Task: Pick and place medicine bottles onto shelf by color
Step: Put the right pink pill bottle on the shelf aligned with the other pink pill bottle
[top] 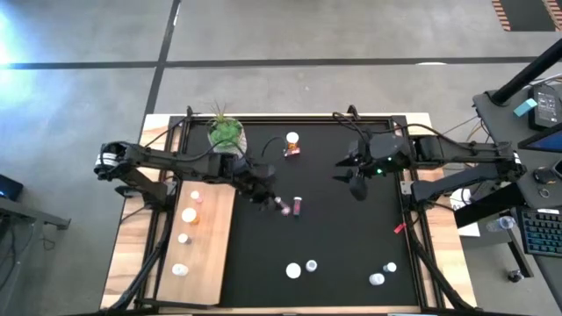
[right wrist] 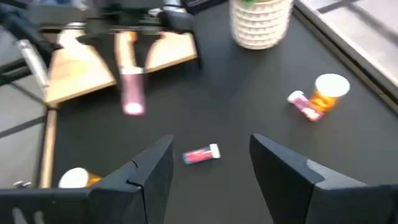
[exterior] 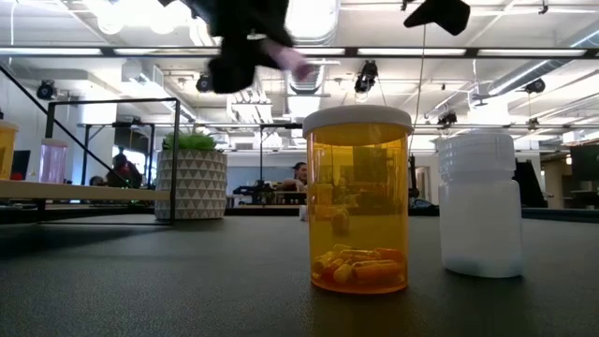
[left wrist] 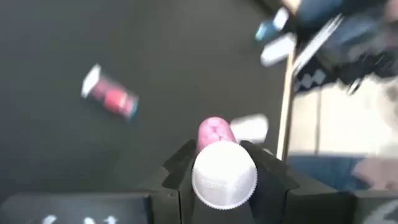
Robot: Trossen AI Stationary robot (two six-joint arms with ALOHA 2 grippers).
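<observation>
Gripping pink bottle point(left wrist: 221, 163), left gripper point(left wrist: 217, 171); cap embossing unreadable.

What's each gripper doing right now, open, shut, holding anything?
Left gripper: shut on a pink bottle, above the mat.
Right gripper: open, holding nothing.

- Left gripper point(top: 268, 200) is hanging above the mat point(top: 334, 237), just off the shelf point(top: 198, 246) edge, clamping a bottle point(left wrist: 219, 168).
- A second bottle point(top: 298, 206) is lying on the mat just beside that gripper, on the side away from the shelf.
- Plant pot point(top: 226, 133) is sitting behind the left gripper.
- Right gripper point(top: 356, 182) is hovering, fingers apart, well across the mat from the left gripper.
- Two bottles point(top: 291, 145) are resting together between the pot and the right gripper.
</observation>
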